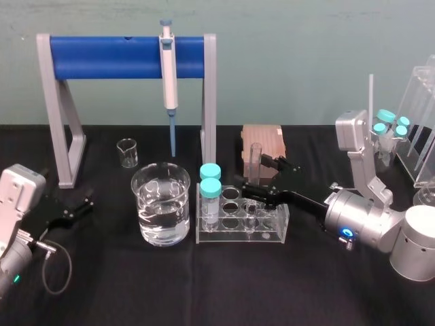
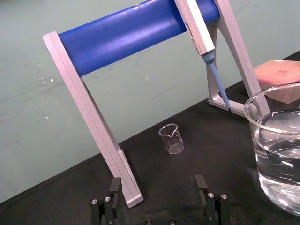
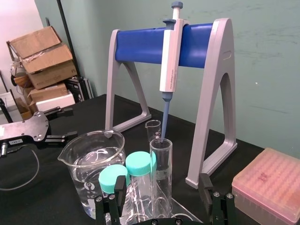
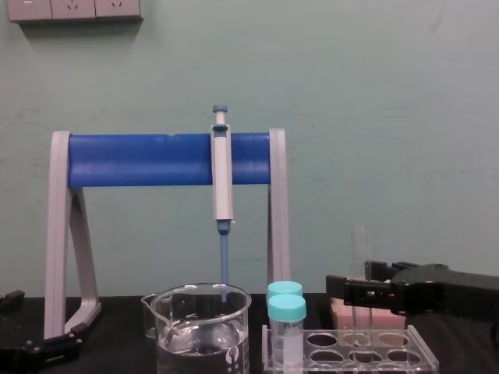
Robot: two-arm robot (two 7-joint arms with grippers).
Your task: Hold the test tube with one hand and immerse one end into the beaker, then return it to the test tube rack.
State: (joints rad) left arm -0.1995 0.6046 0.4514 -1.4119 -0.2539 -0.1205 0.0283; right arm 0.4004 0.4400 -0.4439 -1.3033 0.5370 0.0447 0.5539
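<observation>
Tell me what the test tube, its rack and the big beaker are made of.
The test tube, between the right gripper's open fingers: likely glass, clear and glossy, thin wall with bright edge highlights. The test tube rack: probably acrylic, transparent flat slabs with shiny cut edges. The beaker: likely glass, clear, smooth rolled rim and spout, water visible through it.

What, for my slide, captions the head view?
Right gripper, jaws open, brackets the racked test tube; left gripper parked.
</observation>
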